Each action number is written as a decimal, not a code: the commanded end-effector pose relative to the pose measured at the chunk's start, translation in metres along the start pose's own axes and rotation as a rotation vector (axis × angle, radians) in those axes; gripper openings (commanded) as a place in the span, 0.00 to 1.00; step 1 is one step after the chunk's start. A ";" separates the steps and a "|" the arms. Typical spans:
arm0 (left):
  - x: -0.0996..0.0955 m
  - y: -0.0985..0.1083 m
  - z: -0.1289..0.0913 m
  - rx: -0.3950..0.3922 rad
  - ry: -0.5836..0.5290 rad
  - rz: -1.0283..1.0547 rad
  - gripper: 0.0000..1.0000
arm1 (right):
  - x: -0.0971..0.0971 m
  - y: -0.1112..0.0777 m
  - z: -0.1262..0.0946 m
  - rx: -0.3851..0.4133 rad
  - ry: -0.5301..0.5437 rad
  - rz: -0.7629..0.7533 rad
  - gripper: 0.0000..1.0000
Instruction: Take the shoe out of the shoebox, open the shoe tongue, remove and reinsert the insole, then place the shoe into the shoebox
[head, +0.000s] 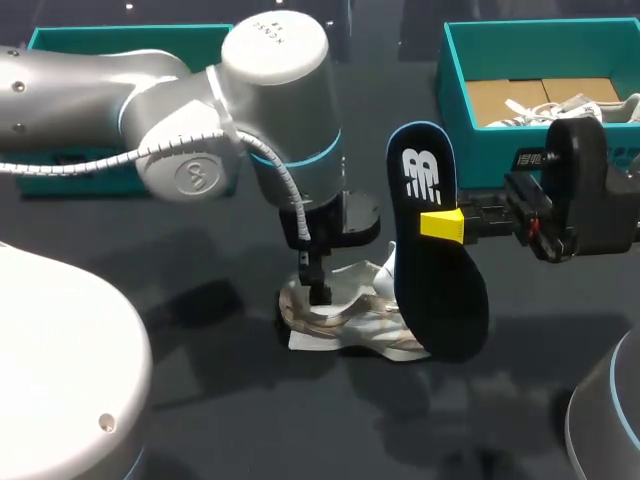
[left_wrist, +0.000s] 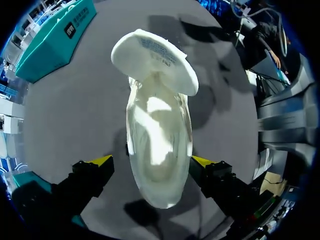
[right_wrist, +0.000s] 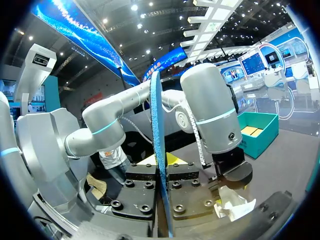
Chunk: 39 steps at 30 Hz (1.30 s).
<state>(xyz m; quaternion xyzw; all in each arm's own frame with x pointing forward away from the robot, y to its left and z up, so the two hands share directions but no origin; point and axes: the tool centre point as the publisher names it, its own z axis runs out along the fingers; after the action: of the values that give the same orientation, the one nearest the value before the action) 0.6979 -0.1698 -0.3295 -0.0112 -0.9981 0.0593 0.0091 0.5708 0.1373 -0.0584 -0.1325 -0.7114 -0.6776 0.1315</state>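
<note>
A white shoe (head: 345, 318) lies on the dark table, its tongue (left_wrist: 155, 60) pulled wide open and its inside empty. My left gripper (head: 318, 288) hangs right above it; in the left wrist view the left gripper (left_wrist: 151, 162) stands open with its yellow fingertips (left_wrist: 100, 161) on either side of the shoe (left_wrist: 160, 135). My right gripper (head: 452, 224) is shut on a dark blue insole (head: 432, 240) with a white logo, held upright over the shoe's toe end. Seen from the right wrist, the insole (right_wrist: 159, 130) is edge-on in the right gripper (right_wrist: 161, 161).
The teal shoebox (head: 480, 150) stands at the back right with another white shoe (head: 560, 108) and cardboard inside. A second teal box (head: 100, 40) sits at the back left, behind my left arm (head: 200, 110). My right arm's wrist (head: 580, 190) is in front of the shoebox.
</note>
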 end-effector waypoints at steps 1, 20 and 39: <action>-0.011 -0.010 0.000 -0.054 0.002 -0.001 1.00 | 0.002 -0.001 0.001 0.000 -0.005 0.001 0.00; -0.037 -0.038 0.041 -0.056 0.016 -0.026 0.80 | 0.002 -0.001 0.001 0.000 -0.005 0.001 0.00; -0.027 -0.051 0.063 -0.082 0.026 -0.021 0.44 | 0.002 -0.001 0.001 0.000 -0.005 0.001 0.00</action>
<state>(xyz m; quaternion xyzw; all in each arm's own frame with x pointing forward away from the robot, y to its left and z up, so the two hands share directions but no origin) 0.7230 -0.2233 -0.3829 -0.0011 -0.9995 0.0223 0.0217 0.5706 0.1371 -0.0581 -0.1326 -0.7117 -0.6772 0.1314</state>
